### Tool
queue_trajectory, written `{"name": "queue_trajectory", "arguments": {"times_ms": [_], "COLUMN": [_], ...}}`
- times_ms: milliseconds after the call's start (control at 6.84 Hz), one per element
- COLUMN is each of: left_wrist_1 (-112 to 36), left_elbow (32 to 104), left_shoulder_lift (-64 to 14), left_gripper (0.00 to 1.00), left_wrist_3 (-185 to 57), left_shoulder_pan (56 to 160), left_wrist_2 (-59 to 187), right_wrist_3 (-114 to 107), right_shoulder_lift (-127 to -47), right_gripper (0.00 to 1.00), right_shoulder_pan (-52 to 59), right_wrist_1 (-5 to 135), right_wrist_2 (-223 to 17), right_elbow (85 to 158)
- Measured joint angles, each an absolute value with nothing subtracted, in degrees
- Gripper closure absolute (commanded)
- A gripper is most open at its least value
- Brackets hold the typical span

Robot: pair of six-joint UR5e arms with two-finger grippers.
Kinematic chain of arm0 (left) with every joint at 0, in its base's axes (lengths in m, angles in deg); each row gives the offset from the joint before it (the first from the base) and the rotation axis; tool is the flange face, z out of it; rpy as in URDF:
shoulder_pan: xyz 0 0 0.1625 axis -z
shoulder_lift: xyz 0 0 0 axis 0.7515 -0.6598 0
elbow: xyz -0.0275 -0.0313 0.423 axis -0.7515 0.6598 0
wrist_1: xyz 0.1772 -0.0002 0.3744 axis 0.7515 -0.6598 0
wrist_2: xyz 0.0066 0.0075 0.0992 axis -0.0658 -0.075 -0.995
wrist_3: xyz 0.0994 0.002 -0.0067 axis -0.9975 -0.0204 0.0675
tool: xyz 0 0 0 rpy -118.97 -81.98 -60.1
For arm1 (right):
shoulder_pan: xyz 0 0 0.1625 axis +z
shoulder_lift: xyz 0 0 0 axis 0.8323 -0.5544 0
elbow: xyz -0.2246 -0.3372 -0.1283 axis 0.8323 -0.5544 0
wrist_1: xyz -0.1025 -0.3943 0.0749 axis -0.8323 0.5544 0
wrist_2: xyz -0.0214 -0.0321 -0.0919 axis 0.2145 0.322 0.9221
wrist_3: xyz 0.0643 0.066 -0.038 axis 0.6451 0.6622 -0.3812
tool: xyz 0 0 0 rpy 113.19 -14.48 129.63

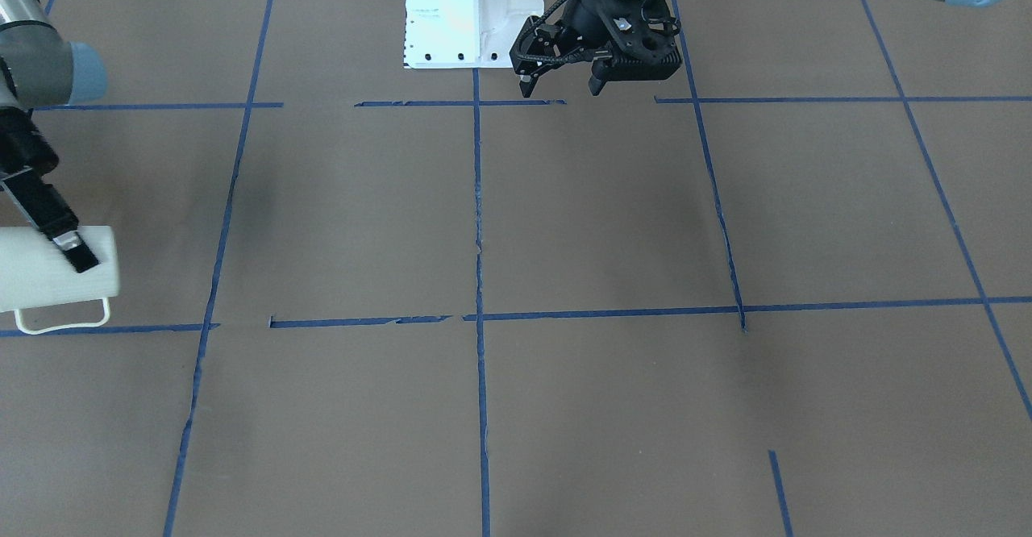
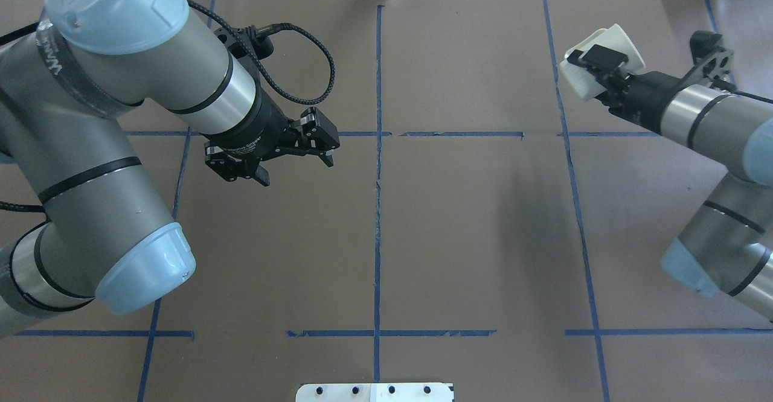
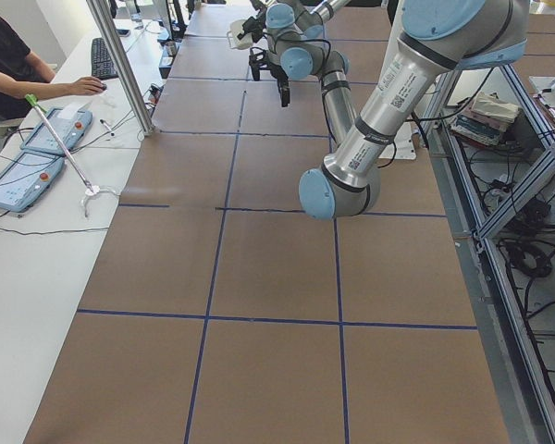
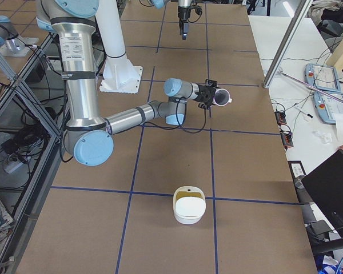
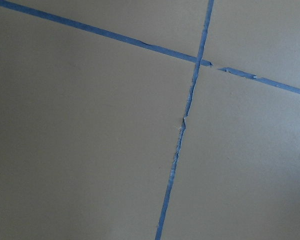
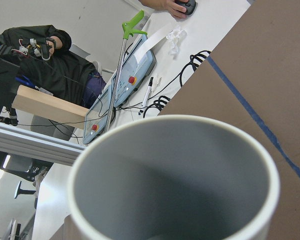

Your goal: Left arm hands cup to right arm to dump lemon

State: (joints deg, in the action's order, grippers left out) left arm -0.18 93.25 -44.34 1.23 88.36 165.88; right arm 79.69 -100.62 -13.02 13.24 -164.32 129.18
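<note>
Cup, right wrist view: the grey inside of the cup (image 6: 175, 185) filled the lower middle of the frame, its mouth tipped sideways. No lemon showed in the visible part.
Table, left wrist view: only bare brown table (image 5: 80, 150) crossed by blue tape (image 5: 177, 145).
Right hand, front view: the right hand (image 1: 76, 256) gripped the cup across its body at the frame's left edge, one finger on each side. The cup was held on its side, handle lowest.
Left hand, overhead view: the left hand (image 2: 296, 166) hung spread and empty, well apart from the cup.
Dish, right side view: a white dish (image 4: 188, 211) with a yellowish inside sat on the table, well apart from the cup. Whether that yellow was the lemon could not be told.
Person, left side view: a person (image 3: 5, 55) sat beside the table.
Risk: though gripped across its body, the cup might swivel or slip as the wrist turned. Any lemon inside would probably miss the dish and roll.
Count: one cup, two hands, one dish, no lemon clearly seen.
</note>
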Motion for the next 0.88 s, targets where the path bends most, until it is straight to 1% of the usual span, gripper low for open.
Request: {"name": "queue_trajectory", "arguments": {"times_ms": [438,877], "left_wrist_1": [-0.2,-0.3], "left_elbow": [93.1,92.3], "left_shoulder_lift": [-44.6,-45.4], "left_gripper": [0.00,0.00], "left_wrist_3": [1.3,1.4], "left_shoulder_pan": [88.6,88.6], "left_wrist_2": [165.9,165.1], "right_wrist_3": [72.2,63.0], "right_shoulder_lift": [-88.8,-82.8], "right_gripper": [1.00,1.00], "right_shoulder_pan": [-29.1,-40.4], "right_wrist_1": [35.9,48.3], "right_wrist_2": [-141.3,-126.5], "right_elbow": [131.0,130.3]}}
